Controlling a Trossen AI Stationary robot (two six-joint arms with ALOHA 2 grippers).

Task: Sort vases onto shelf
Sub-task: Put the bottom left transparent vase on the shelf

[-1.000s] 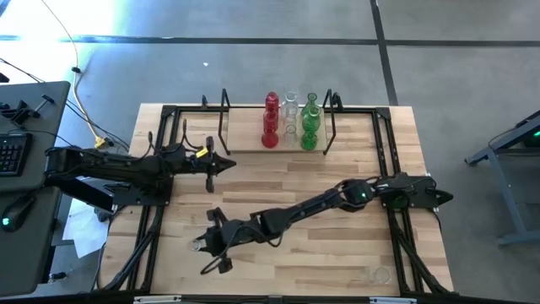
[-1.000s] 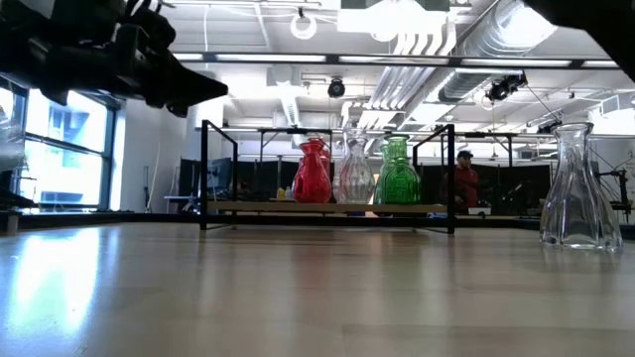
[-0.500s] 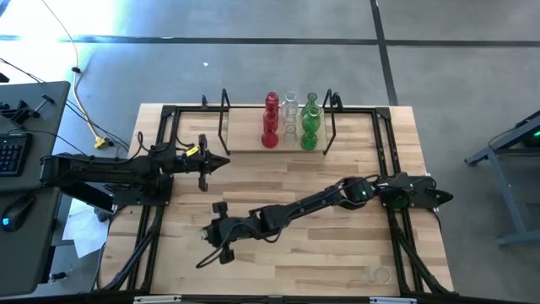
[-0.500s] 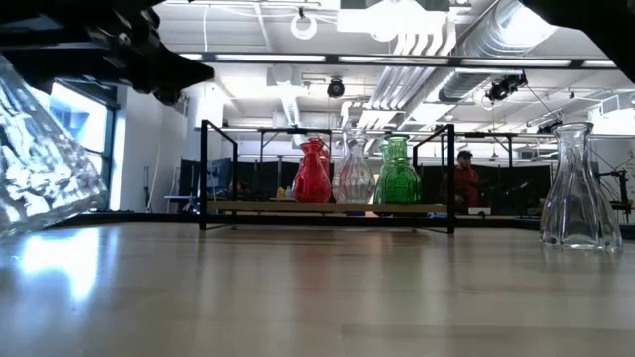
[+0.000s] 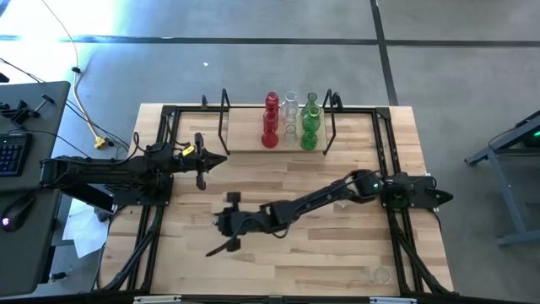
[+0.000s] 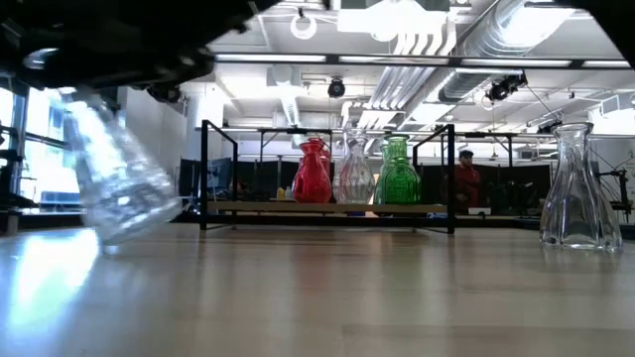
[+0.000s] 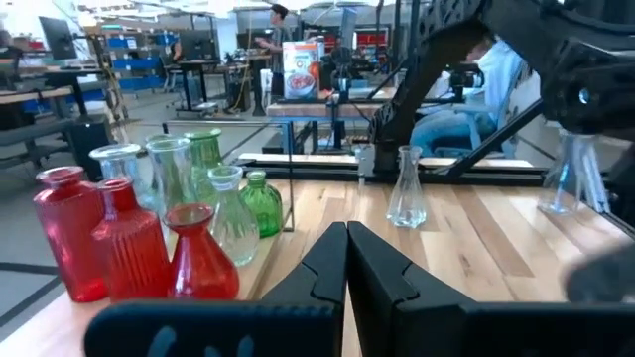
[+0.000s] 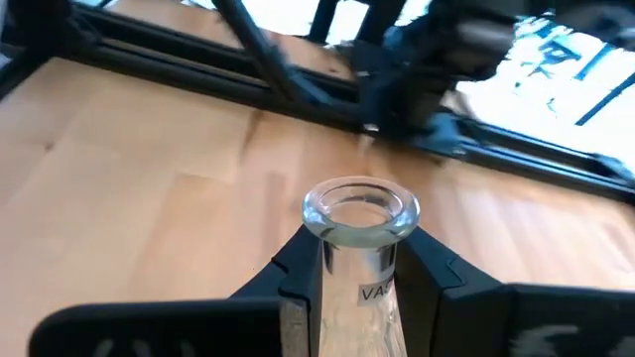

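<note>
Several red, clear and green vases (image 5: 291, 118) already crowd the shelf (image 5: 245, 139), while well in front of it the right gripper (image 8: 359, 260) clamps a tilted clear vase (image 6: 114, 178) by its neck for carrying, and the left gripper (image 5: 221, 160) waits pinched together beside the shelf.

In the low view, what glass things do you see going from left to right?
Tilted clear vase held in the right tool → red vase → clear ribbed vase → green vase → clear vase standing on the table.
</note>
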